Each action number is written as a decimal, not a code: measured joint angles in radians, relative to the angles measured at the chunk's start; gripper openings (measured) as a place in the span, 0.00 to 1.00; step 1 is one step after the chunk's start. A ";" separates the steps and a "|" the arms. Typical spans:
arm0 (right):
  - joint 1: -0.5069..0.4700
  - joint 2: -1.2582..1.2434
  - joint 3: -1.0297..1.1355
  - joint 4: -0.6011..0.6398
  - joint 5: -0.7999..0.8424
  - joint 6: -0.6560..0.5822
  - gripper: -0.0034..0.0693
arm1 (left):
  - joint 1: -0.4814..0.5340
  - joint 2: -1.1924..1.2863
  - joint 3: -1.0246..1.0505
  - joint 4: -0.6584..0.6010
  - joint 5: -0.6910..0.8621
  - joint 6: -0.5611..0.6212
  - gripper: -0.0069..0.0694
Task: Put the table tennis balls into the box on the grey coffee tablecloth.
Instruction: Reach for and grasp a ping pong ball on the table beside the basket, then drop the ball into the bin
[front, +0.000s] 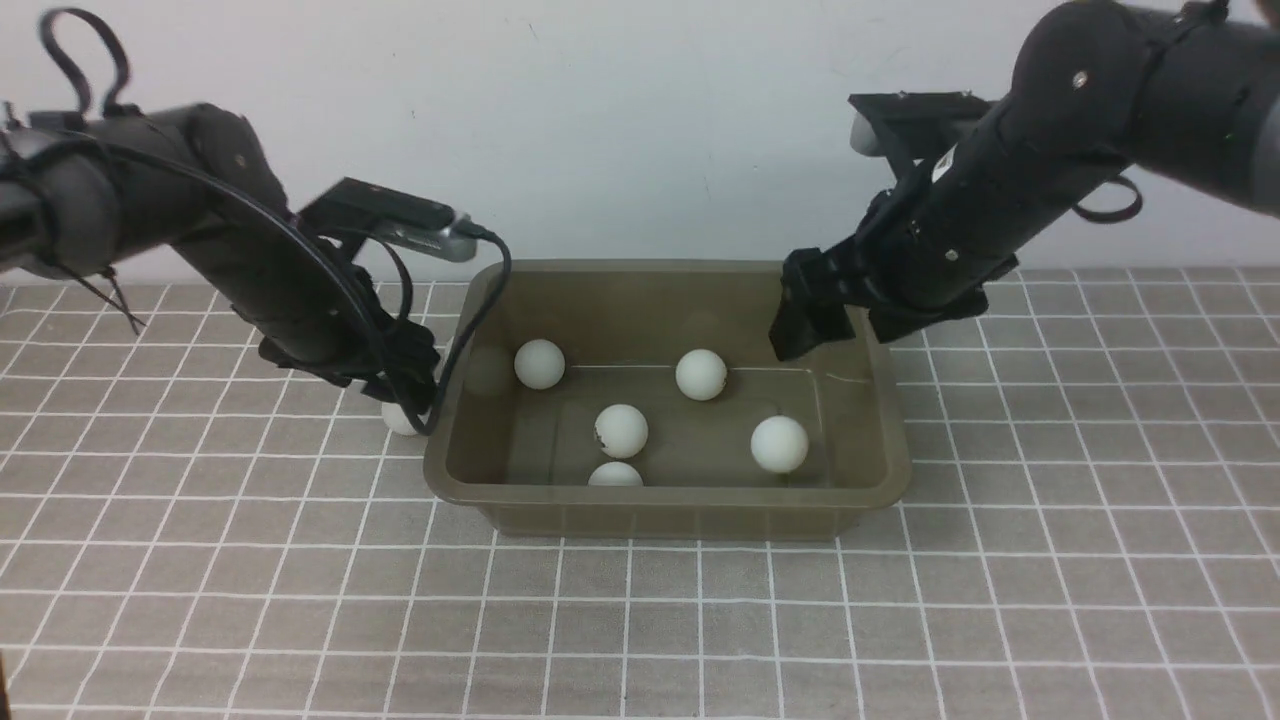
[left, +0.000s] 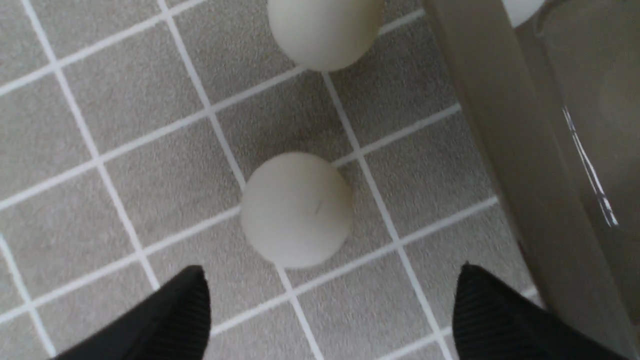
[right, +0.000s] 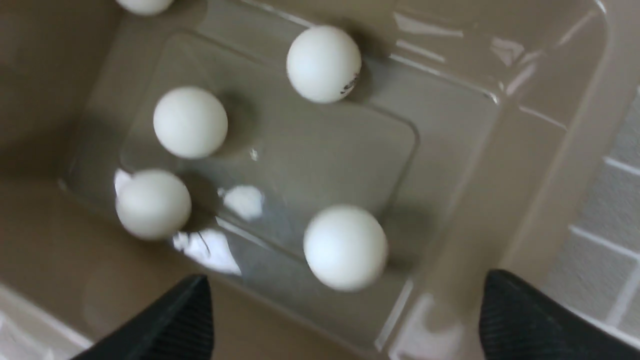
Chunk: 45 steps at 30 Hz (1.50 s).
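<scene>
- Step in hand: pick-up of a loose ball (left: 296, 210) from the cloth (front: 1050, 560), just beside the left wall of the box (front: 660, 515). The grasp is not yet made.
- The left gripper (left: 331, 272) is held low over that ball, fingers spread wide and nothing gripped. The ball lies on the cloth a little ahead of the tips.
- A second ball (left: 325, 30) is seen farther on, also on the cloth near the box wall (not made out in the front view).
- Five balls (front: 621, 430) are counted inside the box, scattered apart on its floor; one carries a dark mark.
- Next move, as judged: the gripper is to be eased forward and down until the ball sits squarely between the pads, then closed gently. A light round ball is likely to be squirted away if pinched off-centre.
- The left arm is angled steeply down from the left, wrist tipped toward the cloth.
- The right arm is reached in from the right. The right gripper (front: 810, 330) is hung over the box's far right corner, jaws apart and empty.
</scene>
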 joint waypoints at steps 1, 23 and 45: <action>0.000 -0.019 -0.011 -0.028 0.039 0.000 0.99 | -0.003 0.014 0.000 0.000 -0.026 0.000 0.92; 0.000 -1.044 0.012 -0.568 0.250 0.377 0.03 | 0.007 0.046 -0.047 0.043 -0.043 -0.045 0.53; 0.000 -1.869 0.987 -0.715 -0.458 0.576 0.03 | -0.243 -0.048 -0.131 -0.161 0.050 -0.009 0.72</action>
